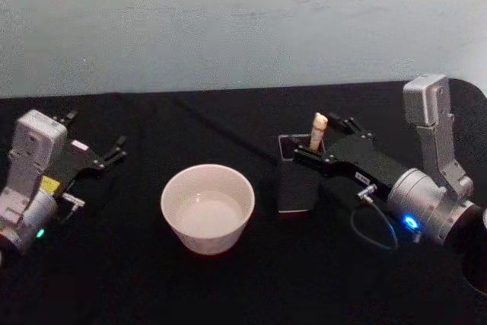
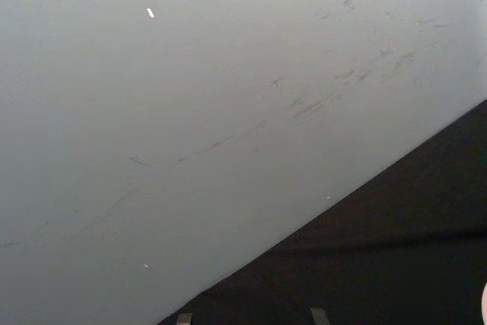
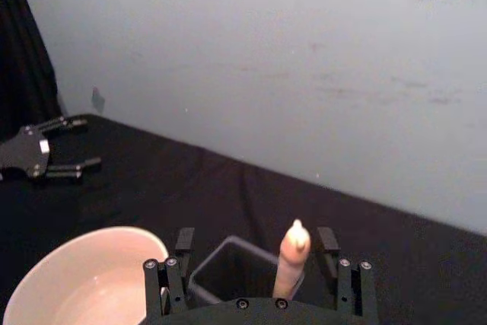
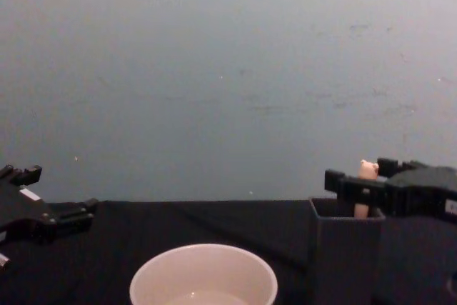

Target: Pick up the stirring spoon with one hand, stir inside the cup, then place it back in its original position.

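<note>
The stirring spoon stands upright in the dark grey holder, its bear-head top poking between the spread fingers of the right pincer, which brackets it without touching. The grasp looks like the step in hand; next the fingers must close on the handle and lift it straight out. The cup sits beside the holder, on the pincer's left. The left pincer rests open, well apart. A black tabletop meets a pale scuffed wall.
</note>
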Tool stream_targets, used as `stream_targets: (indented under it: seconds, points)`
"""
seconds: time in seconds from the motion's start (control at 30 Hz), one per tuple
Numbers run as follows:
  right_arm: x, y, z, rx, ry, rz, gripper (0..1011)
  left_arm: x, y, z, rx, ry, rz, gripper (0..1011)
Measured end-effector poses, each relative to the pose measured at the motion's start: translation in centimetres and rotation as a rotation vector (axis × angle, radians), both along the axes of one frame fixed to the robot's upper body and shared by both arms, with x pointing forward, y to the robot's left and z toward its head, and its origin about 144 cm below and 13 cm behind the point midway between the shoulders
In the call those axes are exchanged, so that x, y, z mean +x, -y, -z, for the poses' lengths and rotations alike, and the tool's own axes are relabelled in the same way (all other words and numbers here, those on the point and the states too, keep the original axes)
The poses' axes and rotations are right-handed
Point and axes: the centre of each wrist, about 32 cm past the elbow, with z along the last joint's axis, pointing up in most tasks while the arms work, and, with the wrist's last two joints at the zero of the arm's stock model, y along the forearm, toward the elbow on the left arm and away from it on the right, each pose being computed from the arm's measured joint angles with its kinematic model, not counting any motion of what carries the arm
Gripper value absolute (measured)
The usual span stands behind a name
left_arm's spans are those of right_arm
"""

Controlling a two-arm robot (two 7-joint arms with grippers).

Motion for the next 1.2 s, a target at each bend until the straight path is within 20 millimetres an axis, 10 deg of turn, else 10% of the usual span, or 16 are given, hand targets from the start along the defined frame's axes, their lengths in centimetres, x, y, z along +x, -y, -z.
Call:
stream_targets:
  seconds: [0.43,1.2]
  points:
    - [1.4,0.9,-2.0,0.015,0.216,0.222,1002,0.0,0.0,0.0,0.000,0.000,0.000,1001]
    - [1.4,0.7,4.5,-0.275,0.059,0.287,1002,0.0,0.0,0.0,0.000,0.000,0.000,1001]
